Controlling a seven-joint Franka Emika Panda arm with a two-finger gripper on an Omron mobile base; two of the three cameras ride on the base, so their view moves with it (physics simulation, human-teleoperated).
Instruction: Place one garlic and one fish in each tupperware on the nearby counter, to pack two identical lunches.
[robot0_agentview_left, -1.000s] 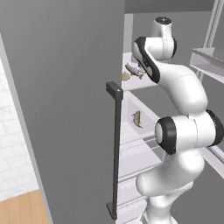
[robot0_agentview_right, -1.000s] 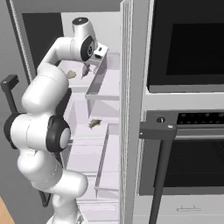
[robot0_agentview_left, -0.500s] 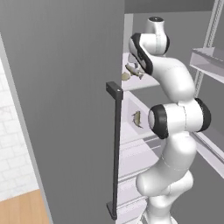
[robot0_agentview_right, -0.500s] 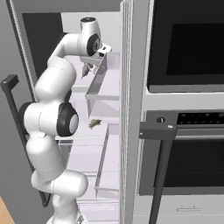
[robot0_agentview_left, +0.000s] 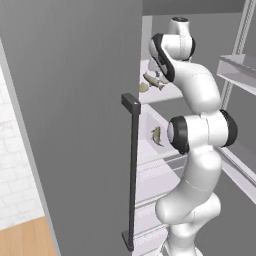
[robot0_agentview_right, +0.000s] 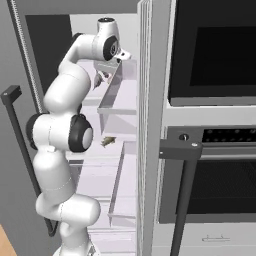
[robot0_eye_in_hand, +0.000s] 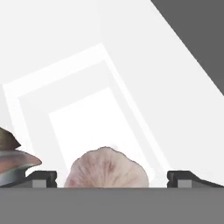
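One garlic bulb between spread gripper tips, fish beside, no readable writing

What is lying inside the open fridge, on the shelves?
On the upper shelf lie a fish and a garlic, which sits between the fingertips of the open claw. A second fish lies one shelf lower. A second garlic lies on the upper shelf, beside the fish.

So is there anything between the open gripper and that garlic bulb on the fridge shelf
Nothing visible. In the hand view the garlic sits right between the two dark finger tips of the open gripper, with no object in front of it. A fish lies off to one side, outside the finger tip there.
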